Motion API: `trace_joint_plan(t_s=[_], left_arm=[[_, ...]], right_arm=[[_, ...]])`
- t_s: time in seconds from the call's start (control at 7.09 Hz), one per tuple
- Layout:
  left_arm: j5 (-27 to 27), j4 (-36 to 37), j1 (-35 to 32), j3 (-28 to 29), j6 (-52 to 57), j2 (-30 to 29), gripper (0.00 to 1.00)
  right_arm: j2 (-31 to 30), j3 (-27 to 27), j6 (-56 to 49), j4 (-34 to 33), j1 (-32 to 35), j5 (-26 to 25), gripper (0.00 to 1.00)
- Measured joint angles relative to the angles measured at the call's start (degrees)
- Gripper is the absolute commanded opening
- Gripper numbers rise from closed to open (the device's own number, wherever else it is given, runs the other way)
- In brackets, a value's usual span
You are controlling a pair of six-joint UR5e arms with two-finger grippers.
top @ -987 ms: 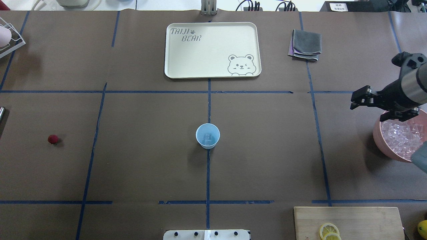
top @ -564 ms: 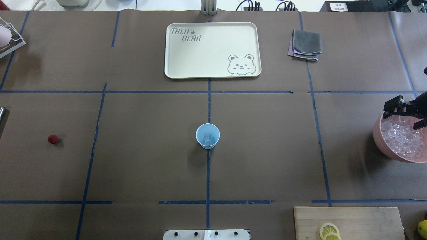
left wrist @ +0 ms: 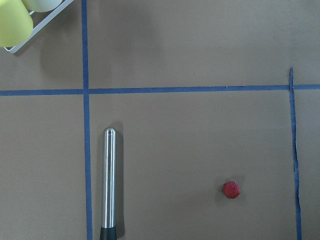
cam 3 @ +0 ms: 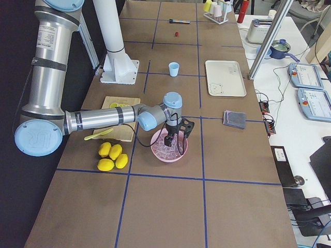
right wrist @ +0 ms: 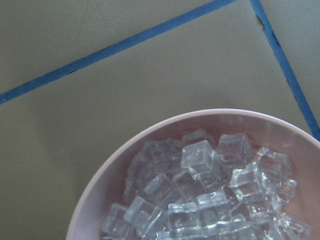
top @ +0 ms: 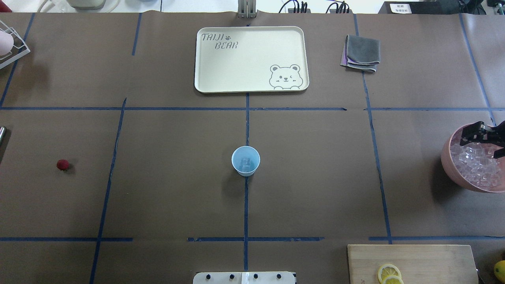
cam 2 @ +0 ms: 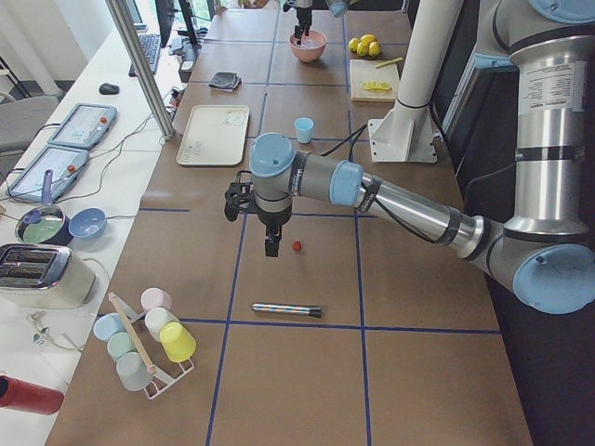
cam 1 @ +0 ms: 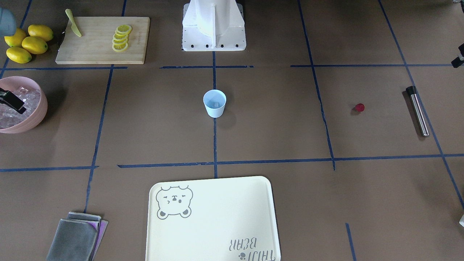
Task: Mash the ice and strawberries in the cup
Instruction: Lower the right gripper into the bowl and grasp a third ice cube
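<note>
The pale blue cup stands upright at the table's centre with a clear ice cube or two inside. Most of the ice is piled in a pink bowl at the right edge. My right gripper hangs open over the bowl's far side, just above the cubes, holding nothing. The small dark-red strawberry lies alone on the table at far left. My left gripper hovers above the strawberry; only the left side view shows it, open and empty.
A steel rod with a black end lies beyond the strawberry. A cream bear tray and a folded grey cloth sit at the far side. A cutting board with lemon slices, whole lemons and a cup rack occupy the corners.
My right gripper has moved right and down, from above the bowl's left rim to low over the ice. The cup and strawberry have not moved.
</note>
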Motion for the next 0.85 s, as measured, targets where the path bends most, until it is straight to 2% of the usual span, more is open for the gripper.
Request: trace_joint_plan(t_s=[0.28,0.56,0.85], left_arm=[[0.0,0.0,0.0,-0.1,0.0,0.0,1.0],[0.0,0.0,0.0,-0.1,0.0,0.0,1.0],[0.0,0.0,0.0,-0.1,0.0,0.0,1.0]], right_arm=[[-0.8,0.0,0.1,0.4,-0.1,0.9,0.8],[-1.4,0.8,0.0,0.5,-0.2,3.8,0.79],[-1.8,0.7,-0.3,0.5,-0.4,4.3,0.79]])
